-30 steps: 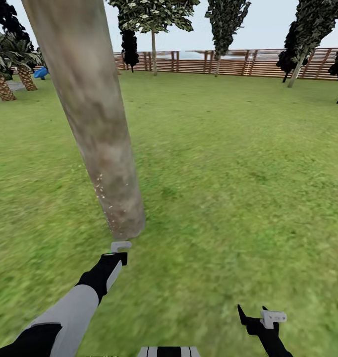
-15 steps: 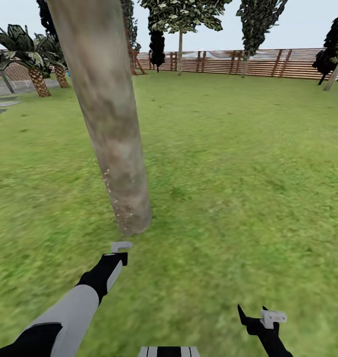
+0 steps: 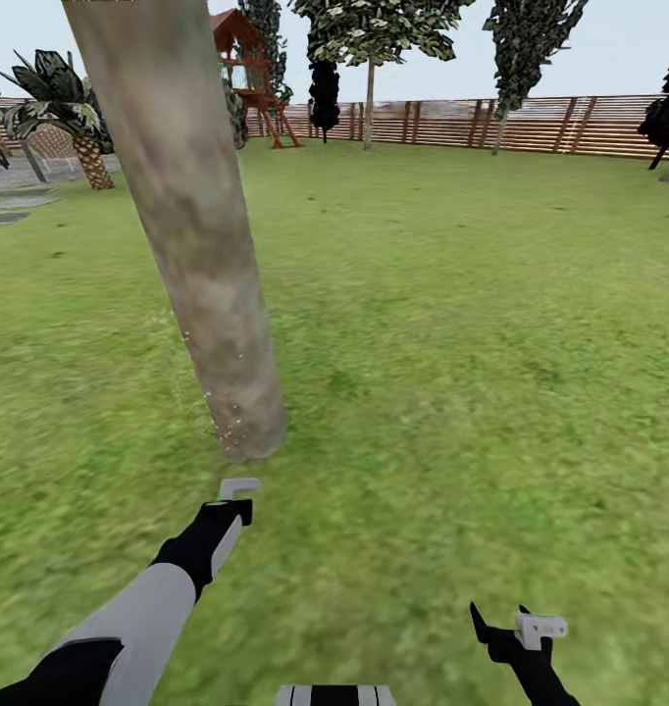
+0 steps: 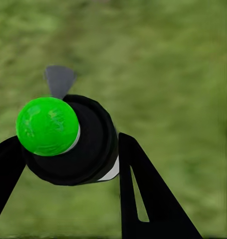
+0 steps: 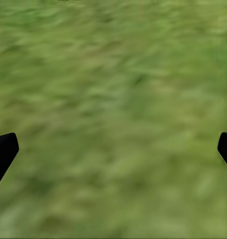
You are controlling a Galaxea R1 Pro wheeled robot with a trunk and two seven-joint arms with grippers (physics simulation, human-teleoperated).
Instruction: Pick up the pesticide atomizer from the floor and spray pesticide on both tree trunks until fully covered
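Left gripper (image 4: 68,164) clamped on the pesticide atomizer (image 4: 68,139), its nozzle near the tree trunk (image 3: 192,235) base just ahead, right gripper (image 5: 113,149) fingers spread apart over the lawn (image 3: 472,343)

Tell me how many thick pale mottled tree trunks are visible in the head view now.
1. The tree trunk stands left of centre on the lawn, just ahead of the left tool. A second such trunk may be outside the picture.
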